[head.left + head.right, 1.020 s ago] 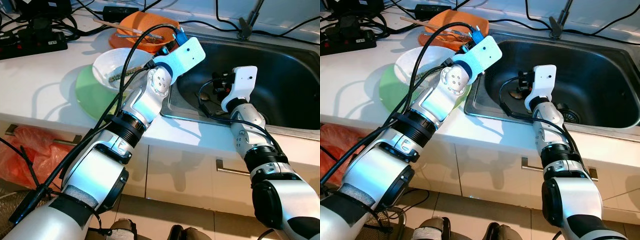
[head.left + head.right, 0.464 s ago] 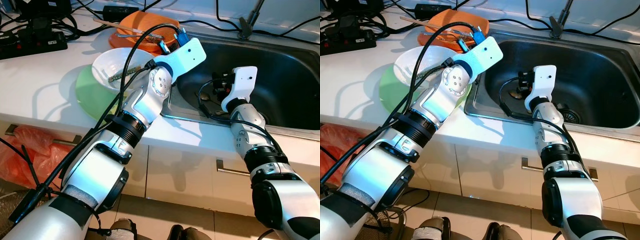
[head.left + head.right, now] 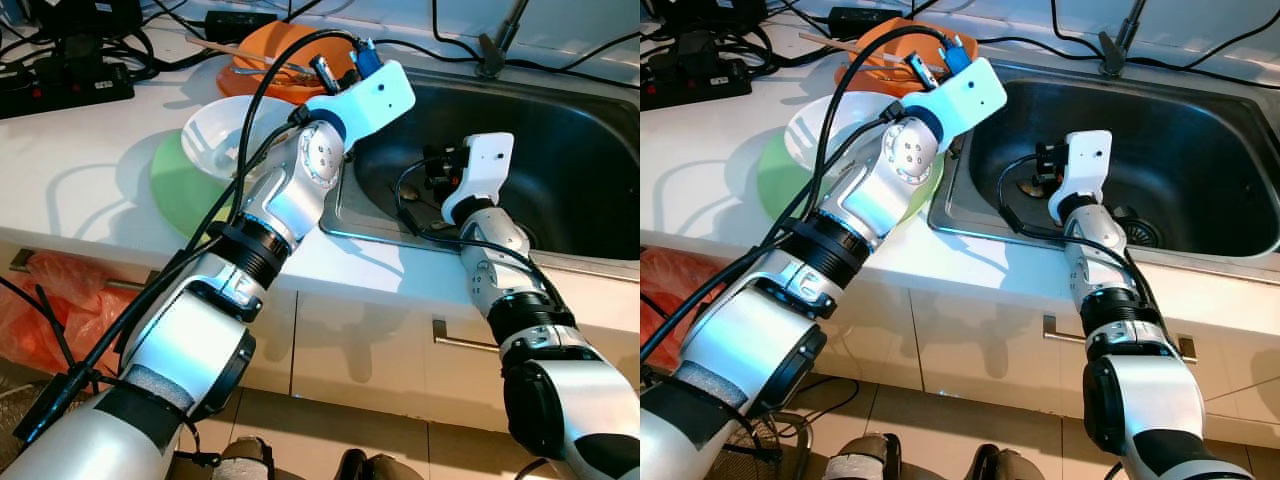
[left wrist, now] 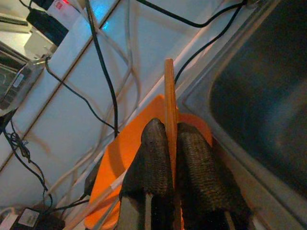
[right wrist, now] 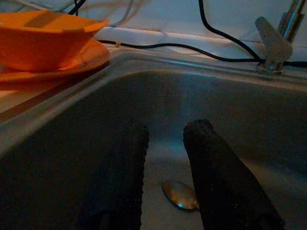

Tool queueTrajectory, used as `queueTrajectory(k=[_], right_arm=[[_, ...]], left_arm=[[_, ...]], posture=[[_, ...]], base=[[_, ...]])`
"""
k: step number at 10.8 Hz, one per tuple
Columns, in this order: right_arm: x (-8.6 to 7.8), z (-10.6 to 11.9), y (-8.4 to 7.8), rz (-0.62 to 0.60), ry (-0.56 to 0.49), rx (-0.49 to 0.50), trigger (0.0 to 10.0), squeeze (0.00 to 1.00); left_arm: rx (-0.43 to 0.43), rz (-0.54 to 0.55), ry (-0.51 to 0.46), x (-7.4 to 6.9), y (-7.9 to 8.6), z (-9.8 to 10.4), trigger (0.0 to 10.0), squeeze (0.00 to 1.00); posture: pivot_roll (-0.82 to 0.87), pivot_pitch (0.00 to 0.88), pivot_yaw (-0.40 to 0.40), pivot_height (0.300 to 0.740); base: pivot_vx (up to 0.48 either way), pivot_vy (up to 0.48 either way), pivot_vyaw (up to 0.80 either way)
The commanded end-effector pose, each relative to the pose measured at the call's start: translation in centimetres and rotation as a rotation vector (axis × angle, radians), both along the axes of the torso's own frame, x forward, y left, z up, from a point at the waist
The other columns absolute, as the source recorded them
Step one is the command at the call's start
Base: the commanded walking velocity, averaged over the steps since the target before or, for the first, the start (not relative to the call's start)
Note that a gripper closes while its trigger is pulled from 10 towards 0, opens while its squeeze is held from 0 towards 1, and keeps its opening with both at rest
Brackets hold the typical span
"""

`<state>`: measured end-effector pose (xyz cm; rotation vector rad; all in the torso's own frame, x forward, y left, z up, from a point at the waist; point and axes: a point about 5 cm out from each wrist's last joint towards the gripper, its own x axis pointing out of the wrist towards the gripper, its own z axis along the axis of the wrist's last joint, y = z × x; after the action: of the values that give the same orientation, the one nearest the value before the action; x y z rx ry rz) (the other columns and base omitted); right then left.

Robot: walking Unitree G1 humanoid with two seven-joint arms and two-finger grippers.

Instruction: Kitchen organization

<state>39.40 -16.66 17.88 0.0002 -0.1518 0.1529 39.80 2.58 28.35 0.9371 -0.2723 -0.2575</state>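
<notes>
My left gripper (image 4: 171,127) is shut on a wooden chopstick (image 4: 169,86) that sticks out past its fingertips. It hovers over the right edge of the orange bowl (image 3: 268,48), which stands on an orange plate (image 4: 125,160) at the back of the counter. Another chopstick (image 3: 245,58) lies across that bowl. Closer to me, a white bowl (image 3: 212,135) sits on a green plate (image 3: 178,188). My right gripper (image 5: 165,132) is open low inside the steel sink (image 3: 585,150), and a metal spoon (image 5: 180,195) lies on the sink floor between its fingers.
A power strip (image 3: 70,82) and tangled black cables lie at the back left of the white counter (image 3: 80,190). The faucet (image 5: 274,42) rises behind the sink. An orange plastic bag (image 3: 55,300) hangs below the counter by the cabinet fronts.
My left gripper has barely moved. The thin stick seen in the white bowl earlier is no longer visible there. The right arm has not moved.
</notes>
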Motion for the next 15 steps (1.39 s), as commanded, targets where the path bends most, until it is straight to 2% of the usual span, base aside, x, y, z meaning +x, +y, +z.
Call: queueTrajectory(k=[1, 2, 3, 4, 6, 7, 8, 9, 10, 12, 13, 14, 15], right_arm=[[-0.1, -0.3, -0.1, -0.003, 0.012, 0.0, 10.0, 0.0], [-0.1, -0.2, -0.1, -0.003, 0.011, 0.001, 10.0, 0.0], [-0.1, -0.2, 0.0, -0.002, 0.01, 0.002, 10.0, 0.0], [-0.1, -0.3, -0.1, -0.003, 0.012, 0.002, 10.0, 0.0], [0.0, -0.3, 0.0, -0.002, 0.013, 0.004, 10.0, 0.0], [0.0, -0.2, 0.2, 0.003, 0.014, 0.005, 10.0, 0.0], [0.0, -0.3, 0.3, 0.006, 0.015, 0.005, 10.0, 0.0], [0.0, -0.2, 0.2, 0.006, 0.015, 0.004, 10.0, 0.0], [0.0, -0.2, 0.1, 0.005, 0.013, 0.004, 10.0, 0.0], [-0.1, -0.3, -0.1, -0.002, 0.015, 0.002, 10.0, 0.0], [-0.1, -0.4, -0.1, -0.003, 0.019, 0.002, 10.0, 0.0], [-0.1, -0.5, -0.2, -0.003, 0.019, 0.002, 10.0, 0.0], [-0.1, -0.5, -0.3, -0.005, 0.021, 0.0, 10.0, 0.0]], left_arm=[[0.018, -0.014, -0.047, -0.4, -0.6, 0.9, 0.0, 0.0], [-0.006, -0.018, -0.094, -0.7, -0.5, 1.9, 0.0, 0.0], [-0.043, -0.041, -0.169, -1.4, -0.5, 3.2, 4.0, 0.0], [-0.088, -0.054, -0.229, -2.2, 0.1, 4.5, 10.0, 0.0], [-0.128, -0.057, -0.279, -2.8, 0.7, 5.6, 10.0, 0.0], [-0.382, -0.186, -0.32, -4.1, 0.7, 7.1, 10.0, 0.0], [-0.606, -0.314, -0.279, -5.1, 0.6, 7.3, 10.0, 0.0], [-0.769, -0.429, -0.243, -6.1, 0.6, 7.3, 10.0, 0.0], [-0.864, -0.455, -0.21, -6.2, 0.9, 7.3, 10.0, 0.0], [-0.94, -0.504, -0.218, -6.8, 1.5, 7.7, 10.0, 0.0], [-1.086, -0.628, -0.204, -7.8, 1.8, 8.4, 10.0, 0.0], [-1.101, -0.623, -0.207, -7.8, 2.0, 8.4, 10.0, 0.0], [-1.081, -0.622, -0.246, -8.0, 2.6, 8.8, 10.0, 0.0]], posture=[[0.2, 0.137, -0.051, 0.74], [0.2, 0.137, -0.052, 0.74], [0.2, 0.136, -0.052, 0.74], [0.21, 0.133, -0.056, 0.74], [0.21, 0.13, -0.06, 0.74], [0.22, 0.129, -0.064, 0.74], [0.22, 0.131, -0.065, 0.74], [0.21, 0.134, -0.067, 0.74], [0.21, 0.135, -0.068, 0.74], [0.21, 0.14, -0.068, 0.74], [0.21, 0.14, -0.068, 0.74], [0.21, 0.141, -0.068, 0.74], [0.21, 0.142, -0.071, 0.74]], base=[[0.0, 0.0, 0.0], [0.0, 0.0, 0.0], [0.0, 0.0, 0.0], [0.0, 0.0, 0.0], [0.0, 0.0, 0.0], [0.0, 0.0, 0.0], [0.0, 0.0, 0.0], [0.0, 0.0, 0.0], [0.0, 0.0, 0.0], [0.0, 0.0, 0.0], [0.0, 0.0, 0.0], [0.0, 0.0, 0.0], [0.0, 0.0, 0.0]])
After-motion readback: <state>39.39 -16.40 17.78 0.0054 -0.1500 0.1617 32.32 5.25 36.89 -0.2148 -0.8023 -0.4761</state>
